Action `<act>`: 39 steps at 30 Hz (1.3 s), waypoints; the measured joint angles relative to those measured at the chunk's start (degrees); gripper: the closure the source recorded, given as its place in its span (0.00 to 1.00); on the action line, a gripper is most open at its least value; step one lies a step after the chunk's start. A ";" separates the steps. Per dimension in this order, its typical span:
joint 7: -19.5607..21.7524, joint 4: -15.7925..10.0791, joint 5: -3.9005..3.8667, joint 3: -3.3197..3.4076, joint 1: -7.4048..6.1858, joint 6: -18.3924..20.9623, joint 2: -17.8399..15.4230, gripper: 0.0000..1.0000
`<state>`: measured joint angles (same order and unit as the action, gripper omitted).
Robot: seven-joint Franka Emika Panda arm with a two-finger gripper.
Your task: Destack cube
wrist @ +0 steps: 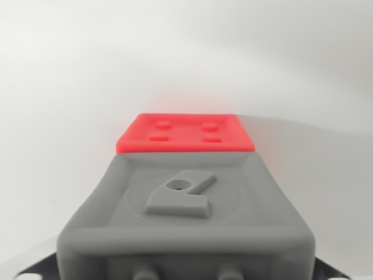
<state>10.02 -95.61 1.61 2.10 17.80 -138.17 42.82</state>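
Note:
A red cube (pixel 185 134) with four small studs on its top face sits on the white surface at the middle of the wrist view. In front of it, filling the lower half, is a large grey moulded block (pixel 186 221) with a raised emblem and a round hole on its upper face. The grey block's far edge meets the red cube's near edge, hiding the red cube's lower part. Whether the grey block is a cube or part of the gripper cannot be told. No separate fingertips show.
A plain white surface (pixel 186 52) spreads around and beyond the red cube. Dark metal corners (pixel 26 269) peek out at the bottom left and bottom right beneath the grey block.

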 joint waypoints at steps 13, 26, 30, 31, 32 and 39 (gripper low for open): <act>0.00 0.00 0.00 0.00 0.00 0.00 0.00 1.00; 0.00 -0.07 0.00 0.00 0.00 0.49 -0.70 1.00; 0.00 -0.16 0.00 0.00 0.00 0.93 -1.26 1.00; 0.00 -0.18 0.00 0.00 0.00 1.05 -1.41 1.00; 0.00 -0.20 0.00 0.00 0.00 1.17 -1.58 1.00; 0.00 -0.38 0.00 0.00 0.00 2.37 -2.99 1.00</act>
<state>10.02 -95.99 1.61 2.11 17.80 -135.80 39.83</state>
